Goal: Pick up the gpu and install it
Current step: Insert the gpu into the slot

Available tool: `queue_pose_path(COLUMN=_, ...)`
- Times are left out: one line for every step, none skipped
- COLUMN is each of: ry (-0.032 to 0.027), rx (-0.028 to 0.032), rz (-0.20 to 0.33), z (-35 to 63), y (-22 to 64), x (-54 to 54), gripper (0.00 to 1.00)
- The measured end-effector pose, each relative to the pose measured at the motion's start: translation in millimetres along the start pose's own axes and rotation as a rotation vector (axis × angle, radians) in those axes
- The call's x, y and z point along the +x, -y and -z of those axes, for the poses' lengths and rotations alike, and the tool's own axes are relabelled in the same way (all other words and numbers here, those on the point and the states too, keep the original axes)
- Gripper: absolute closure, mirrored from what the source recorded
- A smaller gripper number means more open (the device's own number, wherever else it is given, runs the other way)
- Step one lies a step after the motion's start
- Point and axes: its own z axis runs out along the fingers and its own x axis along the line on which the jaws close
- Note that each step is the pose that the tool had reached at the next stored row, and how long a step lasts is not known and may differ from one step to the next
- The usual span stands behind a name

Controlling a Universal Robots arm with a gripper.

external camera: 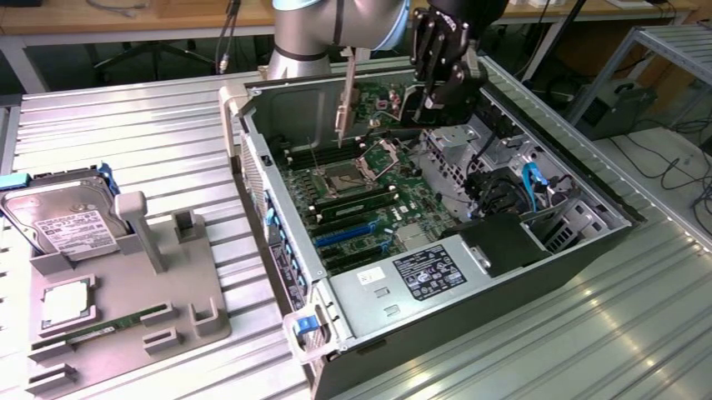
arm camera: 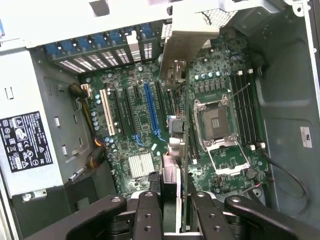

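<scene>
Black against grey steel in the exterior view: hand (external camera: pixel 432 100) clenched on the gpu (external camera: pixel 384 104), high over the open computer case (external camera: pixel 368 325). Holds the card on edge, its silver bracket (external camera: pixel 347 92) at the end toward the exterior view's left, well clear of the motherboard (external camera: pixel 356 196) below. Well apart on the ribbed metal counter (external camera: pixel 133 125), at the exterior view's left: a grey holder (external camera: pixel 133 300) with a hard drive (external camera: pixel 62 221) and a green RAM stick (external camera: pixel 106 327) — no part of this job.

From the wrist view, looks along the top edge of the gpu (arm camera: pixel 176 165), pinched between the two fingers (arm camera: pixel 147 210) of the hand (arm camera: pixel 172 200). Lines the card up roughly between the blue slot (arm camera: pixel 148 107) and the empty CPU socket (arm camera: pixel 220 120), over the black slots (arm camera: pixel 167 102) there; cannot tell which one. Shows the bracket (arm camera: pixel 190 45) at the far end, near the case's rear wall, not judged to be in any opening.

Judged from this: pick-up done, carry over the case done. Seating in a slot not yet done — no contact with the board to be seen.
</scene>
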Motion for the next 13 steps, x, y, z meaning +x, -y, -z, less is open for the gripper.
queue_pose_path(ry=-0.0002, rx=-0.0003, rz=0.011, z=-0.1, y=0.0, x=0.0, gripper=0.72)
queue_pose_path(ry=-0.0003, rx=-0.0006, rz=0.023, z=-0.1, y=0.0, x=0.1, gripper=0.72)
queue_pose_path(ry=-0.0005, rx=-0.001, rz=0.034, z=-0.1, y=0.0, x=0.1, gripper=0.72)
queue_pose_path(ry=-0.0006, rx=-0.0012, rz=0.045, z=-0.2, y=0.0, x=0.1, gripper=0.72)
queue_pose_path(ry=-0.0009, rx=-0.0015, rz=0.056, z=-0.2, y=0.0, x=0.2, gripper=0.72)
queue_pose_path(ry=-0.001, rx=-0.0019, rz=0.067, z=-0.2, y=0.0, x=0.2, gripper=0.72)
queue_pose_path(ry=-0.0012, rx=-0.0022, rz=0.078, z=-0.3, y=0.1, x=0.3, gripper=0.72)
queue_pose_path(ry=-0.0014, rx=-0.0025, rz=0.09, z=-0.3, y=0.1, x=0.3, gripper=0.72)
queue_pose_path(ry=-0.0017, rx=-0.0031, rz=0.111, z=-0.4, y=0.1, x=0.4, gripper=0.72)
queue_pose_path(ry=-0.0018, rx=-0.0034, rz=0.122, z=-0.5, y=0.1, x=0.5, gripper=0.72)
queue_pose_path(ry=-0.002, rx=-0.0038, rz=0.134, z=-0.5, y=0.1, x=0.5, gripper=0.72)
queue_pose_path(ry=-0.0022, rx=-0.0041, rz=0.145, z=-0.5, y=0.1, x=0.6, gripper=0.72)
queue_pose_path(ry=-0.0023, rx=-0.0044, rz=0.156, z=-0.6, y=0.1, x=0.6, gripper=0.72)
